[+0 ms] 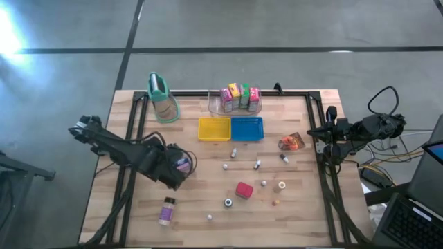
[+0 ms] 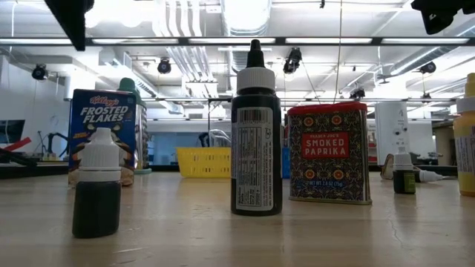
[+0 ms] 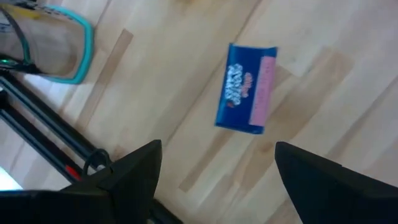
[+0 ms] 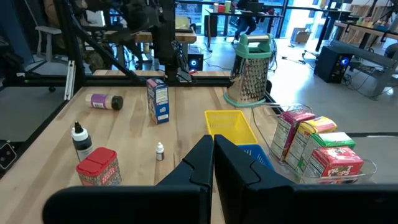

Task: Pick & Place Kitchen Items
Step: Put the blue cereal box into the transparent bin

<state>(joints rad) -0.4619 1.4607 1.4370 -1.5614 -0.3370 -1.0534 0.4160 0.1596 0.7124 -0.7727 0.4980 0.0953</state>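
Observation:
A small blue carton [image 3: 245,87] stands upright on its base on the wood at the table's left middle [image 4: 158,99]. My left gripper [image 3: 217,180] hangs above it, pointing steeply down, open, with nothing between its fingers; in the high view the gripper [image 1: 177,168] covers most of the carton [image 1: 184,164]. Several colourful cartons [image 1: 239,96] stand in a clear bin at the far edge. A red tin [image 1: 243,190], an orange pouch [image 1: 291,142] and tiny bottles [image 1: 257,164] are spread over the middle. My right gripper [image 4: 213,155] waits shut at the right edge [image 1: 331,131].
A yellow tray [image 1: 214,128] and a blue tray [image 1: 247,128] sit side by side in front of the bin. A tan container with a teal top [image 1: 163,97] stands at the far left. A spice jar [image 1: 167,211] lies near the front left.

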